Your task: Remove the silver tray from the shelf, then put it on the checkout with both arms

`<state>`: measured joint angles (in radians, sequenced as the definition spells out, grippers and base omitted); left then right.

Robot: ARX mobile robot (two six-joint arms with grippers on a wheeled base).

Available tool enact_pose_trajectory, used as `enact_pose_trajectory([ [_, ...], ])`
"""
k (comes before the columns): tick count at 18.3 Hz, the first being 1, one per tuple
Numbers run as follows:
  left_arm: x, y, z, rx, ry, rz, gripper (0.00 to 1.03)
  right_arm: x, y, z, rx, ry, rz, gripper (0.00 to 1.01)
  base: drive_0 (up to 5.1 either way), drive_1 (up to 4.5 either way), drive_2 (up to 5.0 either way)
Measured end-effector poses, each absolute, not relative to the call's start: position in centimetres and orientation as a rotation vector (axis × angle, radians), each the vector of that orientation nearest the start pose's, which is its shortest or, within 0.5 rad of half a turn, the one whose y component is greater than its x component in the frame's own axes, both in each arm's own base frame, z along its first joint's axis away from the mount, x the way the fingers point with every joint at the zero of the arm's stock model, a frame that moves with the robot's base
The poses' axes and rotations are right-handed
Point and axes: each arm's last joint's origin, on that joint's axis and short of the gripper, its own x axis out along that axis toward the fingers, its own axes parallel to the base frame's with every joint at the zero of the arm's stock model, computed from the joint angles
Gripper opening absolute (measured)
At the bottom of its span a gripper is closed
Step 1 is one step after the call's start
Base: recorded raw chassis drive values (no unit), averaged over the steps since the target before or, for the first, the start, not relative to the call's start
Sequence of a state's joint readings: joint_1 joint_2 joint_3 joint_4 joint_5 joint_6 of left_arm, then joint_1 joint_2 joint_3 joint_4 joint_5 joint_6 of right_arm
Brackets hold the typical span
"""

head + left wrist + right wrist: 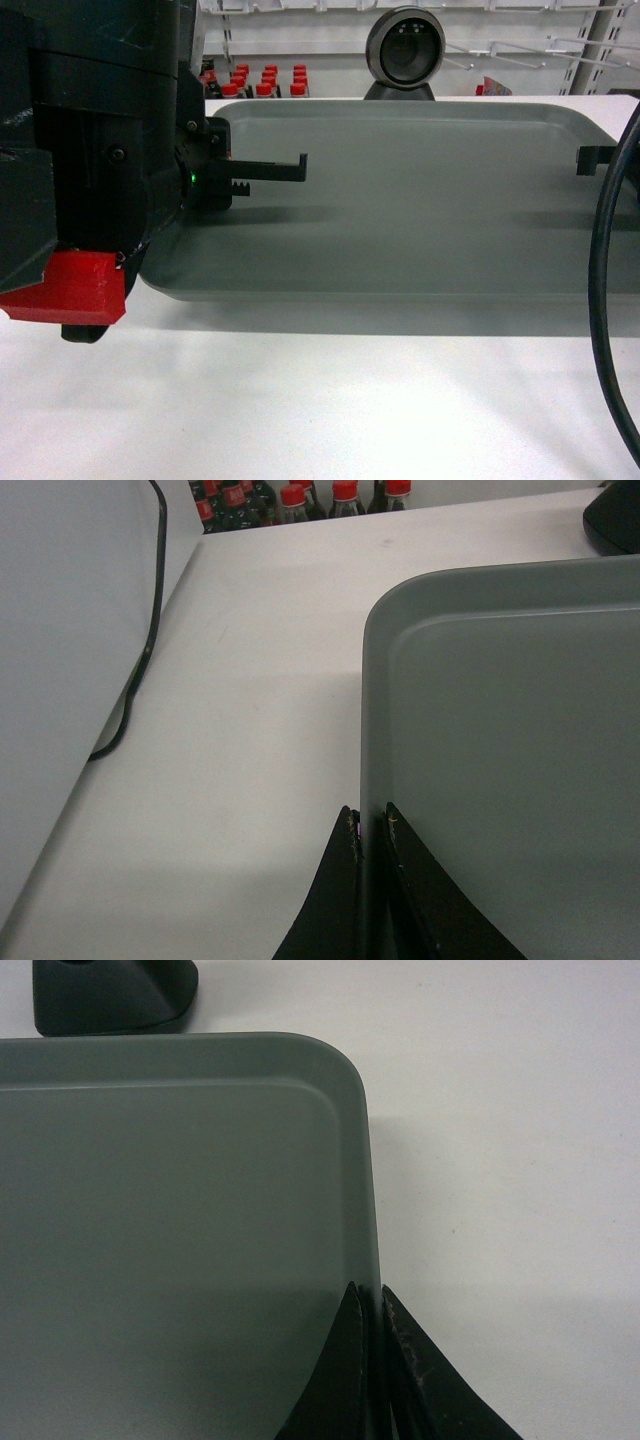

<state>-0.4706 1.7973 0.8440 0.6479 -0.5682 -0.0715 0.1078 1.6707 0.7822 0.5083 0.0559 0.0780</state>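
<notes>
Dull silver-grey metal makes up the silver tray, a wide rectangle with rounded corners, a low raised rim and a plain smooth bottom that carries only soft shadows. It is held with its far side raised off the white tabletop of the checkout, in front of the round grey-black scanner whose dark base sits just beyond the tray's far rim. The left gripper has its fingers closed on the tray's left rim, one black finger outside and one inside the edge, as the left wrist view shows plainly. The right gripper clamps the right rim the same way, its fingers pinching the thin metal between them. In the head view the left arm with its red block fills the left side and hides part of the tray's left rim, while a black cable crosses the right edge and covers part of the right rim; only a small toothed piece of the right gripper shows there. Red-capped bottles stand on shelving behind the counter, their labels too small to read. A thin dark cord runs along the tabletop's left side in the left wrist view, its ends cut off.
</notes>
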Motion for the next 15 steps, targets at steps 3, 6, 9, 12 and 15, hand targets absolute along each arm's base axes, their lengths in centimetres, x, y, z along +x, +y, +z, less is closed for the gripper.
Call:
enact_pose_trajectory([
  [3, 32.8, -15.2, 16.3, 0.094, 0.282, 0.100, 0.03, 33.8, 3.1, 17.0, 0.046, 0.406, 0.026, 0.02, 0.0, 0.00, 0.0],
  [6, 32.9, -15.3, 16.0, 0.104, 0.298, 0.103, 0.03, 34.0, 3.2, 16.4, 0.045, 0.420, 0.026, 0.02, 0.0, 0.00, 0.0],
  [9, 33.0, -15.2, 16.0, 0.112, 0.309, 0.113, 0.03, 34.6, 3.3, 16.2, 0.039, 0.414, 0.039, 0.02, 0.0, 0.00, 0.0],
  [12, 32.9, -15.2, 15.8, 0.121, 0.322, 0.119, 0.03, 35.0, 3.4, 15.6, 0.026, 0.430, 0.054, 0.02, 0.0, 0.00, 0.0],
  [15, 32.9, -15.2, 15.8, 0.123, 0.326, 0.120, 0.03, 35.1, 3.4, 15.4, 0.019, 0.429, 0.059, 0.02, 0.0, 0.00, 0.0],
])
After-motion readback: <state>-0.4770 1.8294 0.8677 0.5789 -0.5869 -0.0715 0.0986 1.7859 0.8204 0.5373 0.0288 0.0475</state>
